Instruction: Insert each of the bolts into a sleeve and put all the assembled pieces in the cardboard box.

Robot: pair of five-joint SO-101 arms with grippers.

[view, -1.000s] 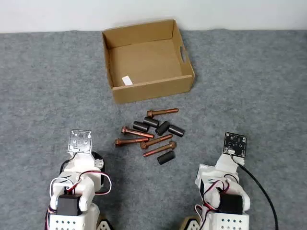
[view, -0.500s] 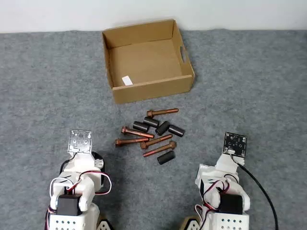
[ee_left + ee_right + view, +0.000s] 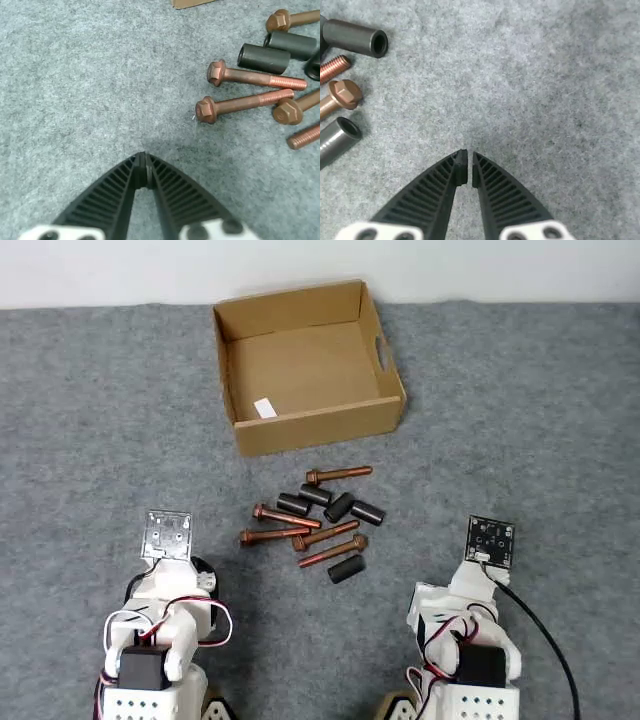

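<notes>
**Q:** Item one: bolts (image 3: 325, 535)?
**A:** Five, copper-coloured, lying loose in a heap in the middle of the table (image 3: 520, 420), just in front of the box (image 3: 316, 426). Likely stiff, fairly heavy and rolling easily. Taking hold across the plain shank near the head is looking safest.

**Q:** Sleeves (image 3: 346, 569)?
**A:** Five, black, lying among the bolts, one a little apart on the arms' side. Probably smooth and slippery, so gripping across the middle is keeping both bores free.

**Q:** Box?
**A:** Sitting open, holding only a small white tag (image 3: 264, 408).

**Q:** Pincers?
**A:** Left pincer (image 3: 145, 167) is hanging over the table near the bolt heads, fingers together, carrying nothing. Right pincer (image 3: 467, 167) is hanging near two sleeves, fingers all but touching, likewise carrying nothing.

**Q:** Surface, room?
**A:** Grey felt is covering the table and should be damping any roll. A pale wall (image 3: 500, 270) is running behind.
</notes>
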